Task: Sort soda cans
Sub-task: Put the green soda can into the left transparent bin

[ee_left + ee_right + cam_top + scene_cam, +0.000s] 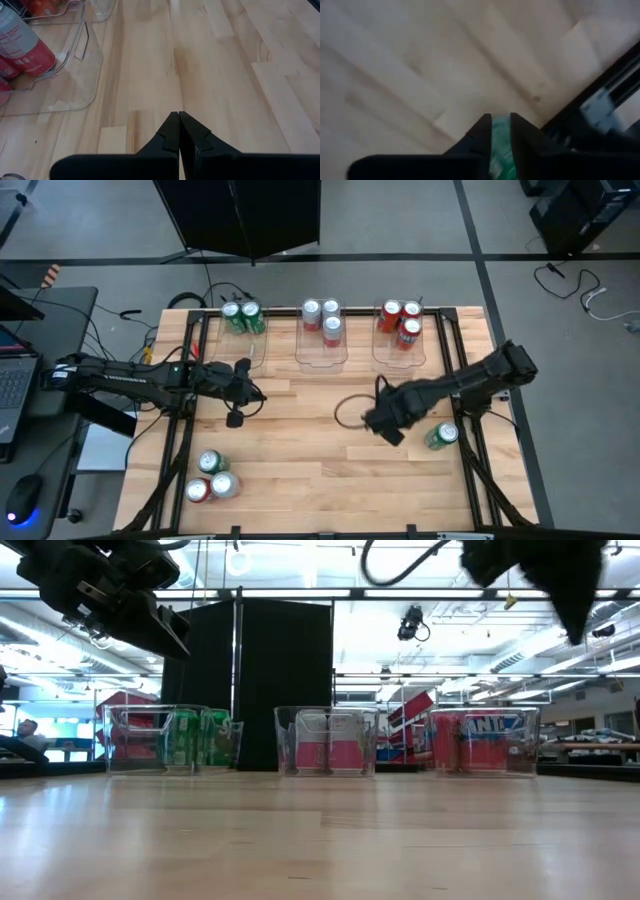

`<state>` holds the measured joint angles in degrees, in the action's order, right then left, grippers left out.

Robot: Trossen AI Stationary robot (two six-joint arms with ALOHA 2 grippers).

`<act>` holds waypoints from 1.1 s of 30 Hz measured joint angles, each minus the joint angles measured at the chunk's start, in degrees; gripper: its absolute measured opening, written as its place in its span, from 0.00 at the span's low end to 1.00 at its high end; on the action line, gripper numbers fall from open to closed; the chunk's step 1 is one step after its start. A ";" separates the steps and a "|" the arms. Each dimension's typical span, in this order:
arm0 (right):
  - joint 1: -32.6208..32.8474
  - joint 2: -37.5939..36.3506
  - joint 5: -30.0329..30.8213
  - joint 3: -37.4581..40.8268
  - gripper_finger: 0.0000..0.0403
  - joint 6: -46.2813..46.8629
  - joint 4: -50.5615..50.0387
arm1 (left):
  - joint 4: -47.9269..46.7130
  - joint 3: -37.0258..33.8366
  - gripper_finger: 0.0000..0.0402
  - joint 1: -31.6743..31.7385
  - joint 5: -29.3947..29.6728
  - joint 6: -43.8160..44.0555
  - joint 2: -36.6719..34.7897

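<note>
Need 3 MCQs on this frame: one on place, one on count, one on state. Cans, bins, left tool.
1. Where do the three loose cans cluster?
A. beside the right bin
B. at the table's left corner, farthest from the bins
C. at the table's centre

2. How many red cans are in the right bin?
A. one
B. four
C. three

3. What state is the left tool in?
A. shut, holding nothing
B. wide open
C. shut on a can

Answers:
1 B: the high view shows the loose cans together on the table at that corner.
2 C: three red cans stand inside the right bin.
3 A: in its wrist view the left tool has its fingers pressed together over bare wood.
</note>
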<state>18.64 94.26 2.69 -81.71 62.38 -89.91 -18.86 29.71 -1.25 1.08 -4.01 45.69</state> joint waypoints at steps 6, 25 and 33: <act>7.44 -0.09 -3.75 0.00 0.35 11.49 -0.07 | 0.08 0.00 0.00 0.01 -0.01 0.34 -0.02; 13.13 -0.29 -11.02 13.92 0.82 11.22 -0.53 | 0.09 0.00 0.00 0.00 -0.01 2.79 0.00; 13.22 -0.33 -12.85 15.40 0.85 9.85 -0.59 | 0.09 0.00 0.00 0.01 -0.02 2.82 0.00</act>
<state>31.86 93.93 -10.16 -66.31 72.23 -90.49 -18.76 29.71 -1.24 1.06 -1.19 45.69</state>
